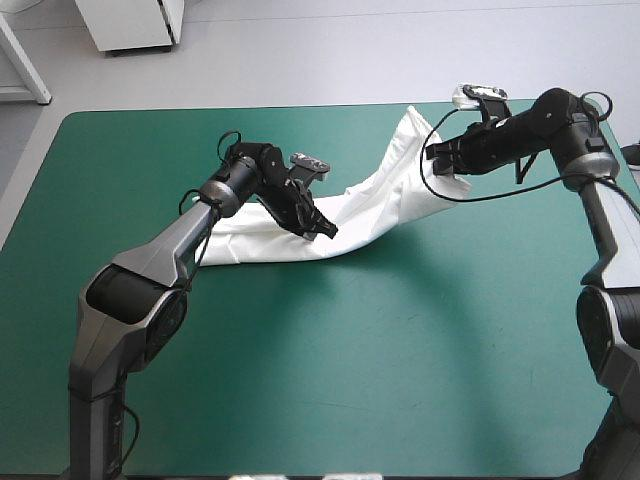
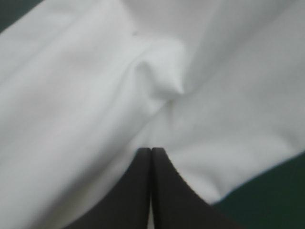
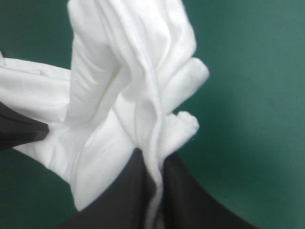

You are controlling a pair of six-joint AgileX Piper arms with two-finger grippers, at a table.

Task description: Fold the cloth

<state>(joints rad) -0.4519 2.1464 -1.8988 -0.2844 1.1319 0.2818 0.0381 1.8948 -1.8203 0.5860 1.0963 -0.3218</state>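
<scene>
White, limp cloth, the T-shirt (image 1: 375, 205), is draped across the far half of the teal-green surface (image 1: 400, 350). It is just below the shut, empty left hand (image 1: 322, 228) and lifted by the right hand (image 1: 440, 162), clamped on it. Sagging is likely, so hems are best gripped.

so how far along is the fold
Done: the T-shirt looks gathered into a long narrow band across the table. In hand: only the right gripper is shut on it, the right end lifted and crumpled. Left: it is no bundle yet; the band probably needs laying flat and folding across.
</scene>
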